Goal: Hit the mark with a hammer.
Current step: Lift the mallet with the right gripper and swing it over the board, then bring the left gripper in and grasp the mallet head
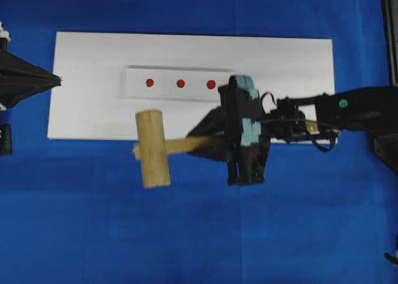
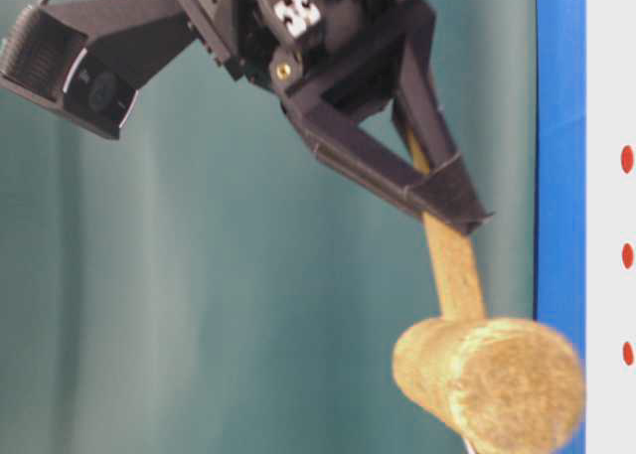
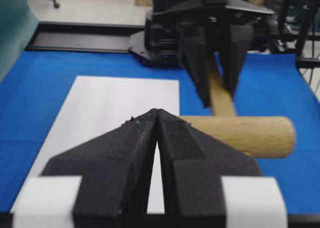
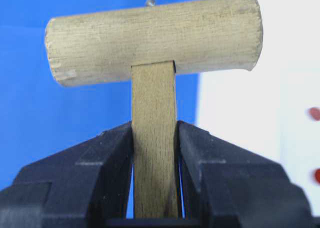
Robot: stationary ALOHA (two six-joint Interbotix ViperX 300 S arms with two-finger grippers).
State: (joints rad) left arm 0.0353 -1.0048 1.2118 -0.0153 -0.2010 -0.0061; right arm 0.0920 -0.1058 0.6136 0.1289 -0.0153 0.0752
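The hammer is a light-wood mallet; its thick head (image 1: 153,148) hangs over the front edge of the white board (image 1: 87,110). My right gripper (image 1: 199,141) is shut on the flat handle (image 4: 154,138), just behind the head (image 4: 155,38). Three red marks (image 1: 180,83) sit in a row on a white strip, behind and to the right of the head. From table level the handle (image 2: 452,265) slopes down out of the fingers to the head (image 2: 492,379). My left gripper (image 3: 158,111) is shut and holds nothing; it stays at the board's left end (image 1: 60,80).
A blue cloth (image 1: 186,234) covers the table around the board. The right arm (image 1: 348,107) reaches in from the right edge over the board's right end. A teal backdrop (image 2: 199,325) stands behind.
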